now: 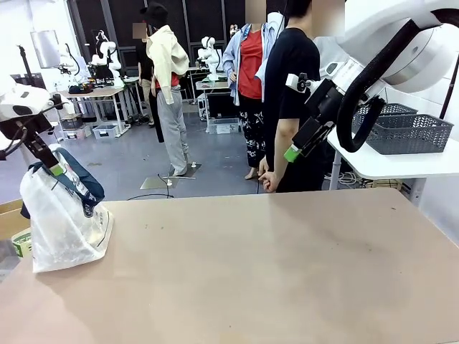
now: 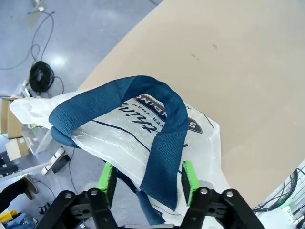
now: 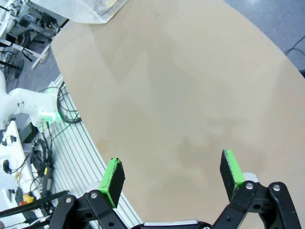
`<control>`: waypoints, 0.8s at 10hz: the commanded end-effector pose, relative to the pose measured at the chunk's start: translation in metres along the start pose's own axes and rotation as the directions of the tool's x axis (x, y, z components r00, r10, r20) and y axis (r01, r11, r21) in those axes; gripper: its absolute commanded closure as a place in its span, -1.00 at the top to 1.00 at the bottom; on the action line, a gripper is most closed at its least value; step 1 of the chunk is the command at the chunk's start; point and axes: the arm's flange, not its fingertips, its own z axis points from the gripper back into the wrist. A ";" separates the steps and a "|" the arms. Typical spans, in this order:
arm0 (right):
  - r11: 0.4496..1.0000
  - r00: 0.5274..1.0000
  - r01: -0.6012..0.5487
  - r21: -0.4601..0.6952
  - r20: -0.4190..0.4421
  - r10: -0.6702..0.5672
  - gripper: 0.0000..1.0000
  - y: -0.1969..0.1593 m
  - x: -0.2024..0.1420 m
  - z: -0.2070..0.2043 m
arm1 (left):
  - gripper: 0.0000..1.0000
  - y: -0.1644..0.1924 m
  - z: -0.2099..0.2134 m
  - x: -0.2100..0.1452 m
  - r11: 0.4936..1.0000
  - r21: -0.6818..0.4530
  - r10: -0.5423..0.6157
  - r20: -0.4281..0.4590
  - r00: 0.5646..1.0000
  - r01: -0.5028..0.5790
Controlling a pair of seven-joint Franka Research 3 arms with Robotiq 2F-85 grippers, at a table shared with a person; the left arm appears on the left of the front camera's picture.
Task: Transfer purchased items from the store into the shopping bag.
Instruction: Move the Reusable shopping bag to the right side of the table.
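Observation:
The shopping bag [image 1: 64,226], translucent white with navy strap handles, stands at the table's left edge. My left gripper [image 1: 49,163] hangs just over its top. In the left wrist view the bag [image 2: 119,138] shows its dark print, and a navy strap [image 2: 164,157] runs down between the fingers of my left gripper [image 2: 147,183]. Those fingers stand apart, wider than the strap. My right gripper [image 1: 297,147] is raised at the far right, open and empty, also seen over bare tabletop [image 3: 174,174]. The store [image 1: 412,132], a dark grey lattice basket, sits on a white side table. The purchased items are hidden.
A person in a black shirt [image 1: 290,100] stands at the far edge, one hand [image 1: 269,180] hanging near the tabletop [image 1: 272,265]. A cardboard box [image 1: 11,218] sits on the floor left of the bag. The white side table [image 1: 401,165] borders the right.

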 end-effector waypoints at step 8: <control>1.000 1.000 -0.001 -0.003 -0.009 0.001 1.00 0.000 0.001 0.001 | 1.00 -0.001 0.046 0.025 0.997 -0.052 -0.051 0.006 0.999 0.051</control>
